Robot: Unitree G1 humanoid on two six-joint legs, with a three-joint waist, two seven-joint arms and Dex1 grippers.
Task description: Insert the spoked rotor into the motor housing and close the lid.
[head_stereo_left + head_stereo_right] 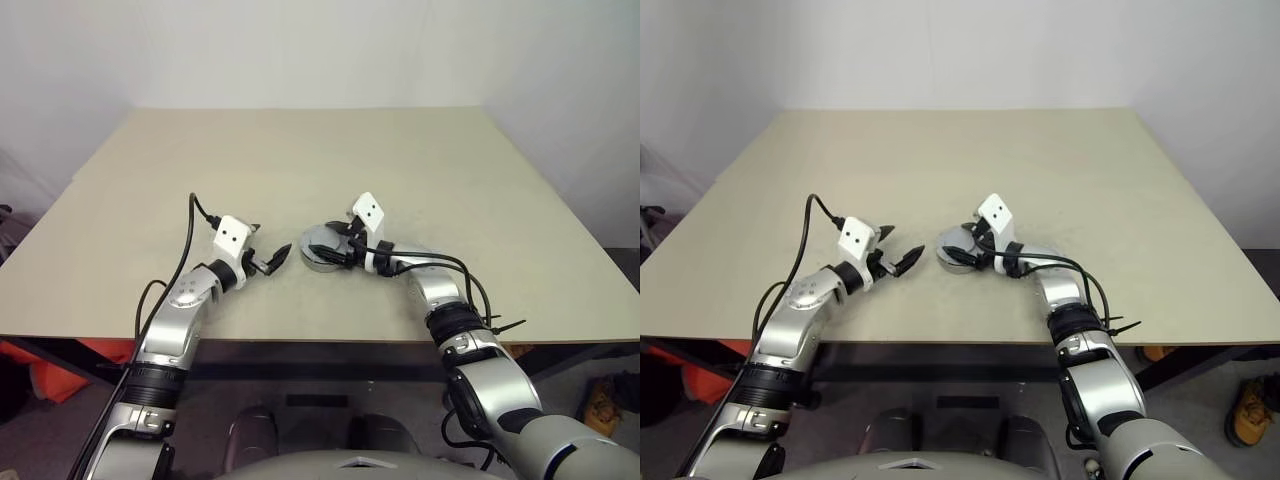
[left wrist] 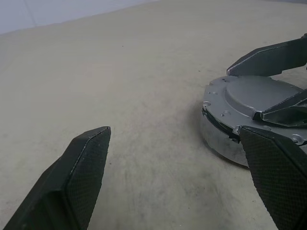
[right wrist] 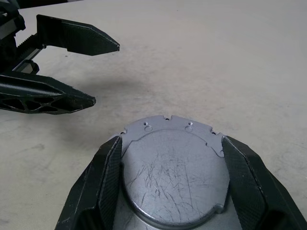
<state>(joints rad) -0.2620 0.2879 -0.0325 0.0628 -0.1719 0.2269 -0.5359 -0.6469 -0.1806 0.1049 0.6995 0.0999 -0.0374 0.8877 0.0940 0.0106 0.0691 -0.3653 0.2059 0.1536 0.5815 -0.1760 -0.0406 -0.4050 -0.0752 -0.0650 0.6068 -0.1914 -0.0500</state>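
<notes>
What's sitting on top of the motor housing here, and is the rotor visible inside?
The lid sits on the motor housing, with a dark gap at one edge. The right end effector straddles the lid. The housing's inside is covered, so the rotor cannot be seen.

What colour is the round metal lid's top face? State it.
Silver-grey, finely scratched round metal lid; right wrist view.

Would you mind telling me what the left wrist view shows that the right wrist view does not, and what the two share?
Left wrist view alone: the motor housing's shiny side wall, with a dark gap under the lid's near edge.

Right wrist view alone: the lid's scratched top face from above, with the right gripper's fingers flanking its raised centre.

Shared: both the right gripper and the open left gripper, the lid and the beige table.
</notes>
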